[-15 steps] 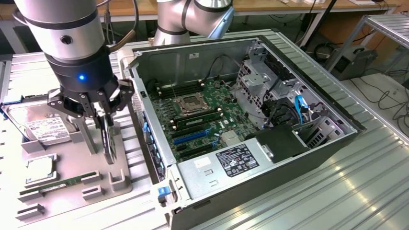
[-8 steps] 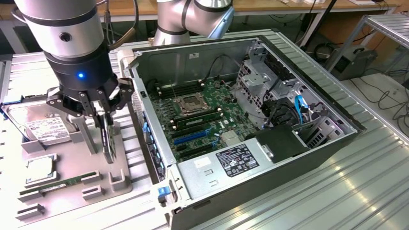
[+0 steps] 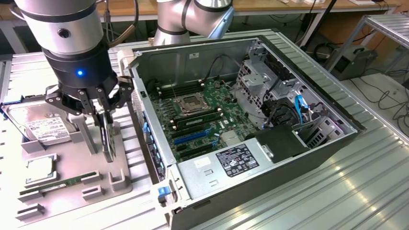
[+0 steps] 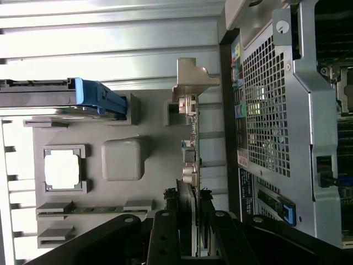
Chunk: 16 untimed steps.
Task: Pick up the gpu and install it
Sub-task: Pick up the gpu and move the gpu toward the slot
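The gpu is a thin dark card held on edge above the grey holder tray, at the exterior view's left. My gripper reaches down over its top edge, one finger on each face, shut on it. In the wrist view the gpu runs away from my gripper, and its silvery end bracket is at the far end. The card's lower edge hangs clear above the tray. The open computer case lies just beside the tray, with its motherboard and blue slots exposed.
On the same tray are a silver labelled hard drive, a square processor and a slim green RAM stick. The case's rear wall stands close beside the card. Ribbed metal table surrounds the case.
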{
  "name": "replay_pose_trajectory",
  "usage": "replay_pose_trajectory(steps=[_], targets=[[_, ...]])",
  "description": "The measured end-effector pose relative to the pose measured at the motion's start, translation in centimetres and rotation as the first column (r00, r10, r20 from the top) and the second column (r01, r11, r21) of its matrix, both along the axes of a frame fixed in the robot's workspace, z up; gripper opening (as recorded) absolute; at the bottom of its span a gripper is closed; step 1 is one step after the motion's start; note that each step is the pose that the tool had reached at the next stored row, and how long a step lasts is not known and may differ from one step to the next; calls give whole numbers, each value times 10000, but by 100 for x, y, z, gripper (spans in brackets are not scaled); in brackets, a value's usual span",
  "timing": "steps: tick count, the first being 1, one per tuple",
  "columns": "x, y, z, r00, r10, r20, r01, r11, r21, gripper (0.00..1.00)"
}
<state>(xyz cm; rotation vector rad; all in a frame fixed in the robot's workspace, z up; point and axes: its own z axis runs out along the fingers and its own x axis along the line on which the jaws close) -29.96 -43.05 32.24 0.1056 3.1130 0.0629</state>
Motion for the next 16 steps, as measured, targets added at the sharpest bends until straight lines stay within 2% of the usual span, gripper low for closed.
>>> replay_pose_trajectory(steps=[16], targets=[[0, 0, 68, 10000, 0, 0, 0, 10000, 0, 26]])
